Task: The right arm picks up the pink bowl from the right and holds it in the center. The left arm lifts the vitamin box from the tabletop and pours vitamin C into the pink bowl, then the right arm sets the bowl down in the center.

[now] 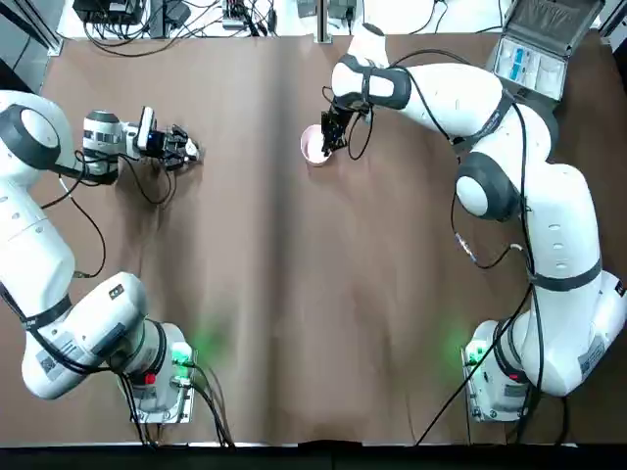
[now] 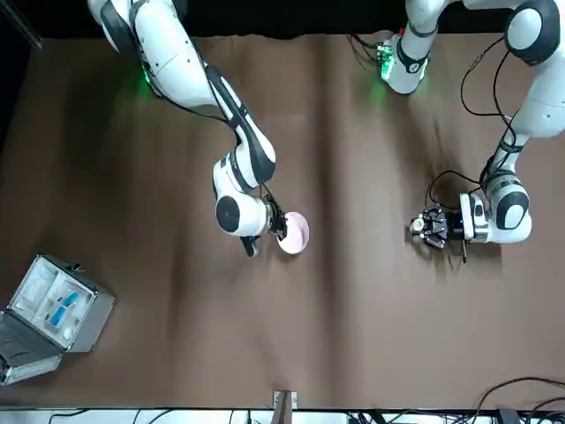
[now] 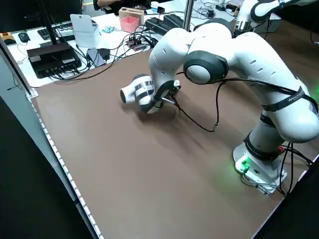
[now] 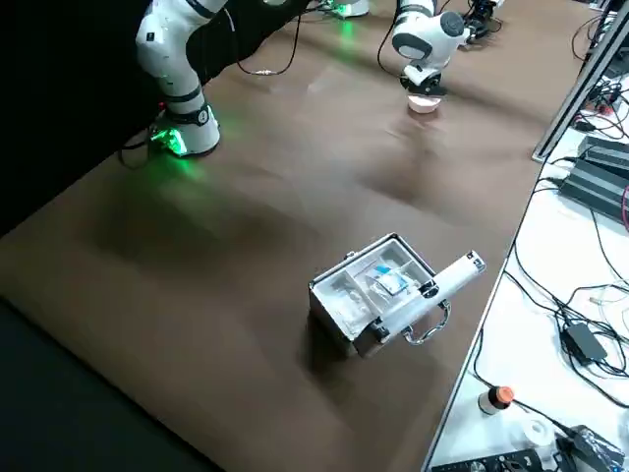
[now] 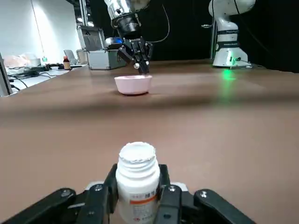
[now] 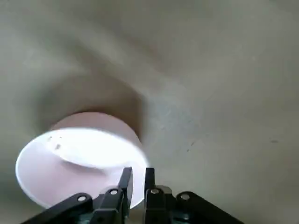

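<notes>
The pink bowl sits at the middle of the tabletop, toward the far side. My right gripper comes down on it from the right and is opening around the near rim; the bowl looks level, at or just above the surface. Far to the left, my left gripper lies low over the table, shut on the vitamin box, a small white bottle with an open top and an orange label. From there the bowl shows straight ahead.
An open grey hinged case with blue-white contents stands at the far right corner, also seen as the case. Cables and equipment lie beyond the table's far edge. Both arm bases glow green near the front edge.
</notes>
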